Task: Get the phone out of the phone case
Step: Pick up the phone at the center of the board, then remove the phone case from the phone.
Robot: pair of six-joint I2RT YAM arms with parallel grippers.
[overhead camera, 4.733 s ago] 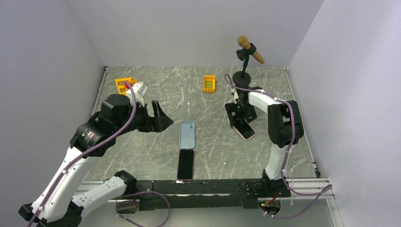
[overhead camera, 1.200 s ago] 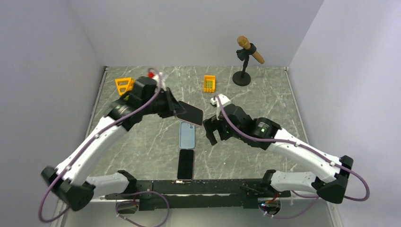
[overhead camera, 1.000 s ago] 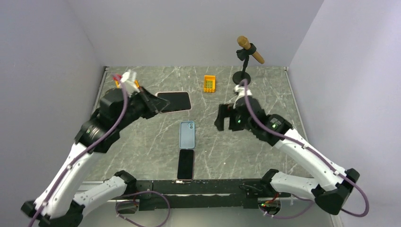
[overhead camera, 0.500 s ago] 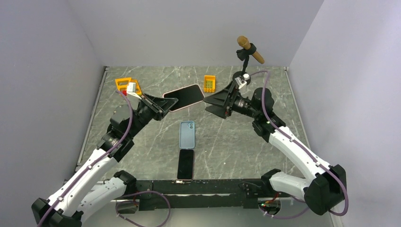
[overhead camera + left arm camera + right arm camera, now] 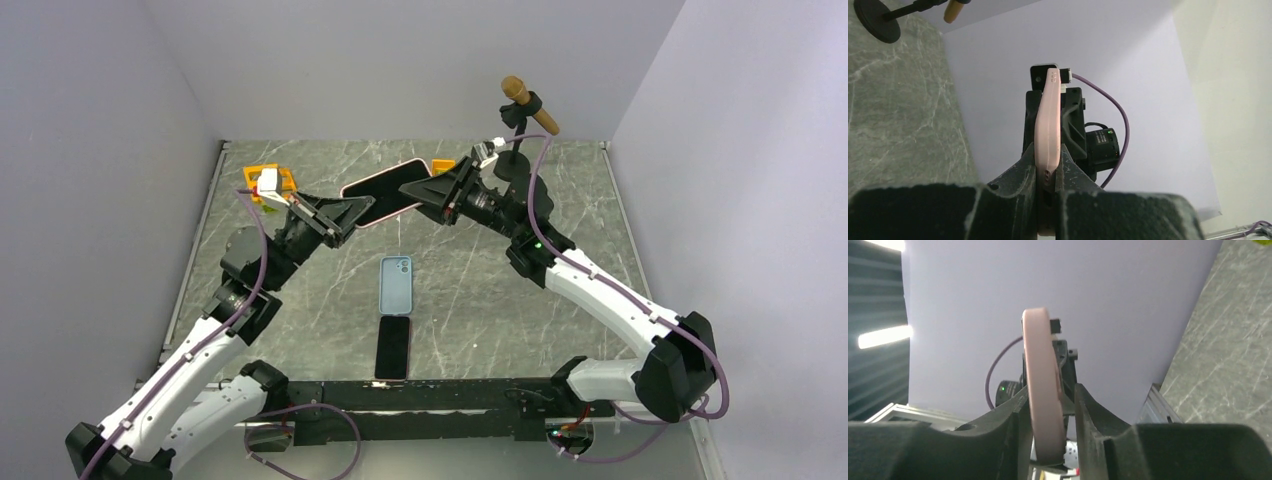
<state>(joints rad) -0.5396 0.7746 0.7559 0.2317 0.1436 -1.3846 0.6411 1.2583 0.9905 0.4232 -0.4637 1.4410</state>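
Near edge of the bench (image 5: 330,300): a black phone (image 5: 393,347) lies flat, screen up. Just beyond it lies a light-blue one (image 5: 396,284), back up; I can't tell if it's a bare case or has a phone in it. Both are well apart from the arms. Above mid-bench the pink-cased phone (image 5: 385,190) hangs in the air, dark screen up, slanted, the case on it. The left hand (image 5: 355,210) is clamped on its left end, fingers (image 5: 1013,180) tight on both faces in my left wrist view. The right hand (image 5: 420,190) straddles the other end. One finger looks against the case and I see a gap at the other, so it's not clamped. Further back: an orange toy (image 5: 268,178) near the left wall, a second orange piece (image 5: 441,164) partly hidden behind the right hand, and a mic stand (image 5: 515,140) at back right.
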